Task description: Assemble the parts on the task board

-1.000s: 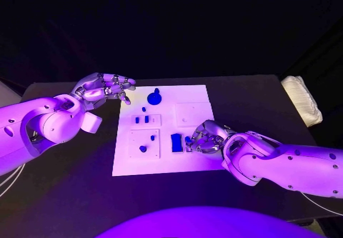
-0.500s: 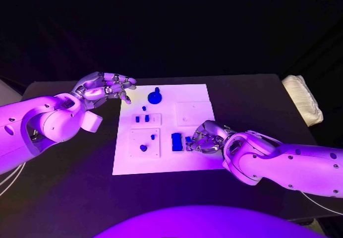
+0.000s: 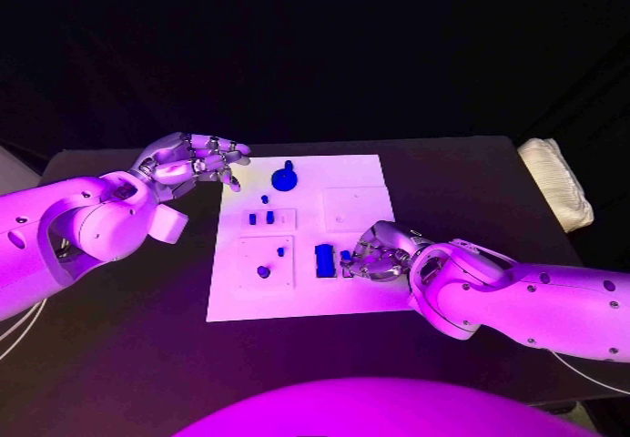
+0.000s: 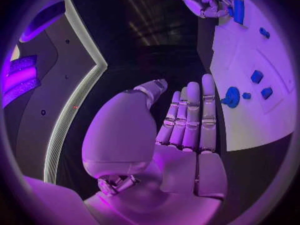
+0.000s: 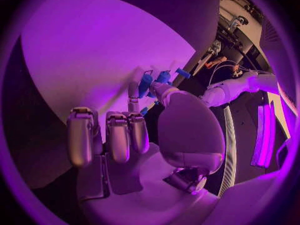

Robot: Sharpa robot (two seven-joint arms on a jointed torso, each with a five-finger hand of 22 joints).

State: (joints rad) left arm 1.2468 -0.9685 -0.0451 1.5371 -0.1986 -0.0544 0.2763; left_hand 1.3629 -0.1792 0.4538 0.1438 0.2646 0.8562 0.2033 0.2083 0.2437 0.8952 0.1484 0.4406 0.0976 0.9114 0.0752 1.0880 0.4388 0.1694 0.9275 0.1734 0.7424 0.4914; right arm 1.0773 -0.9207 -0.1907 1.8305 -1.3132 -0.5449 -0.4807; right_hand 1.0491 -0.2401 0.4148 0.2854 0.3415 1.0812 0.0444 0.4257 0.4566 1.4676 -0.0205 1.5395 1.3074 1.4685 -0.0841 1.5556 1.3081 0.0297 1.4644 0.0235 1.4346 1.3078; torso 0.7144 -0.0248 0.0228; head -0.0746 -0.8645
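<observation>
White task board (image 3: pixel 354 177) lies flat, blue parts (image 3: pixel 324 260) scattered on it.

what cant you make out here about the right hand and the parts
- Head view: whether the right hand holds the small blue part; its fingers hide the contact.
- Right wrist view: the blue parts at the fingertips are too small to identify.
- Left wrist view: the task board is cut off by the edge.

No legible txt, labels, nos. or signs anywhere.
</observation>
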